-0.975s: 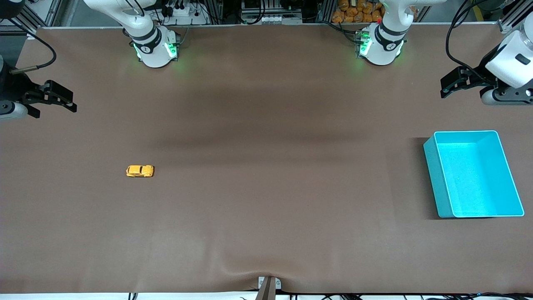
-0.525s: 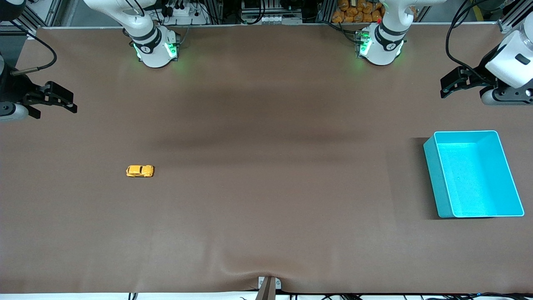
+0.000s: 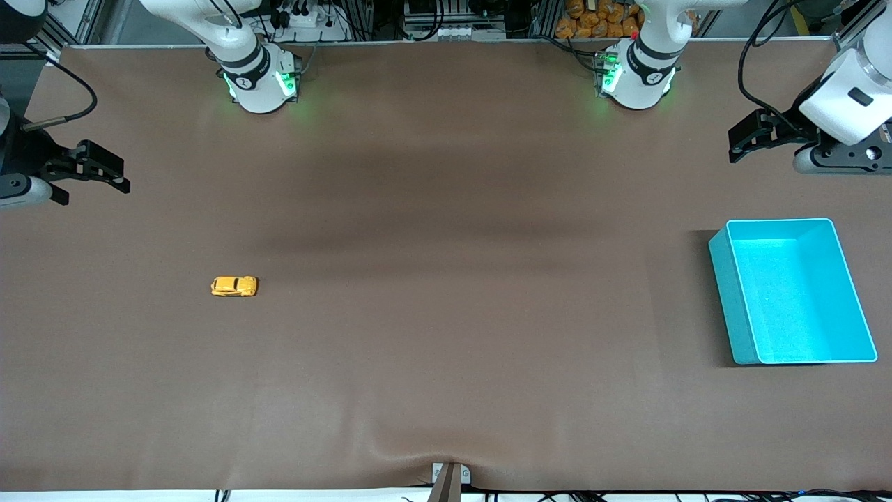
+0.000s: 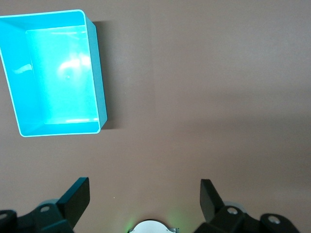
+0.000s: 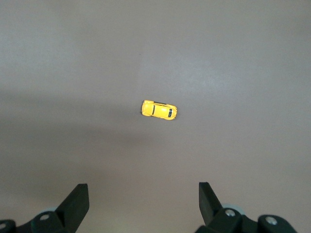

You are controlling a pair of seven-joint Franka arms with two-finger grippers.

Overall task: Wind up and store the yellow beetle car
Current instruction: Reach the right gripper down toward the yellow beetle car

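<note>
Front view – car position: the yellow beetle car (image 3: pixel 234 286) stands on its wheels on the bare table (image 3: pixel 446 209), toward the right arm's end, well clear of every edge and well apart from both grippers.
Front view – right gripper (image 3: pixel 115 178): held over the table at the right arm's end, jaws spread wide, nothing between them.
Front view – left gripper (image 3: pixel 740 139): held over the table at the left arm's end, jaws apart, nothing held; this arm has begun to move.
Front view – container: the teal bin (image 3: pixel 725 279) sits near the table edge at the left arm's end; its floor is bare, no contents.
Front view – risk: car and bin lie at separate ends of the table, so a long carry or a handover is likely; a weak pinch on so small a body could drop it on the way.
Left wrist view – container: the bin's interior shows only a glare patch; empty.
Left wrist view – gripper: both fingertips (image 4: pixel 77 196) spread, with bare table between them.
Right wrist view – car: the car lies ahead of the wide-spread fingertips (image 5: pixel 77 201), untouched.
Right wrist view – risk: the rounded, glossy shell may slip or roll away if the jaws close off-centre; a wound car could run off once released.
</note>
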